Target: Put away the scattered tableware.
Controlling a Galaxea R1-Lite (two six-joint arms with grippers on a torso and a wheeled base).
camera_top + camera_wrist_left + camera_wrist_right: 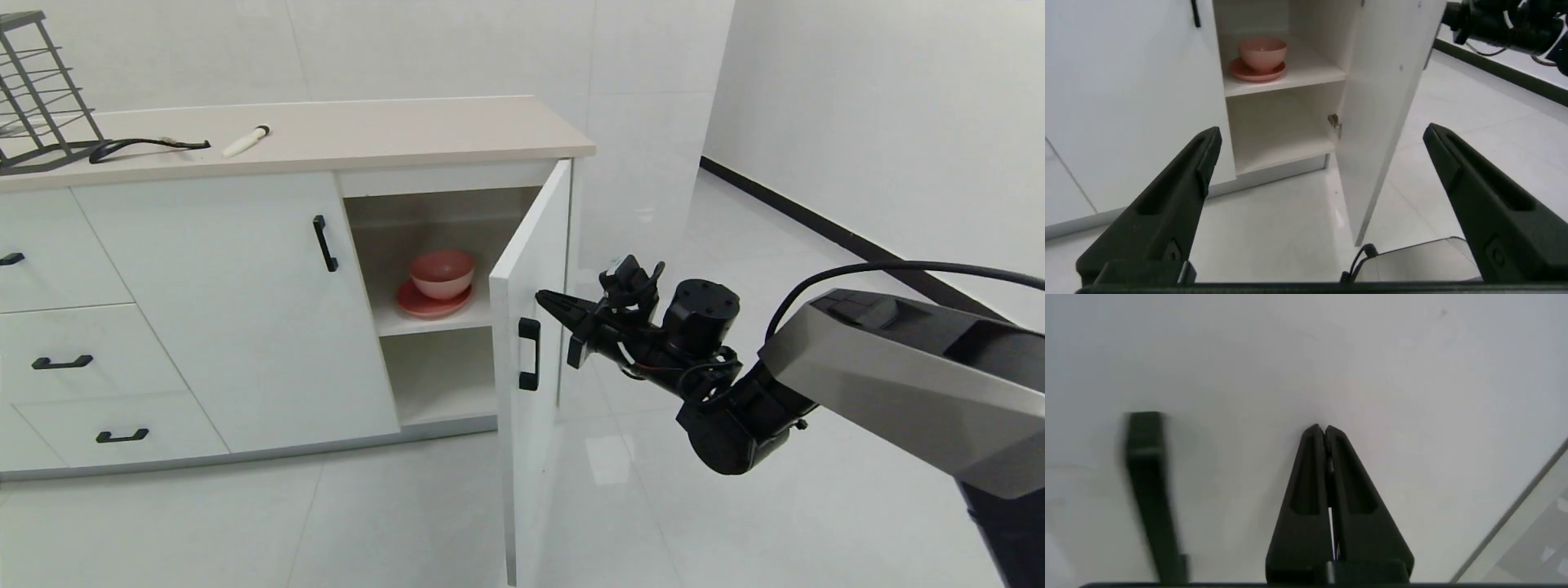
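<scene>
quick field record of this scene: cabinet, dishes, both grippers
cabinet door: open, swung out toward the robot
bowl: pink, sitting on the plate
plate: pink, on the upper shelf inside
right gripper: shut, tips close to the door's outer face, beside its handle
left gripper: open, empty
countertop: white utensil, black wire rack

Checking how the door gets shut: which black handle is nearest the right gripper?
The handle on the open door, right beside the right gripper. The closed door's handle and the drawer handles sit farther to the left.
</scene>
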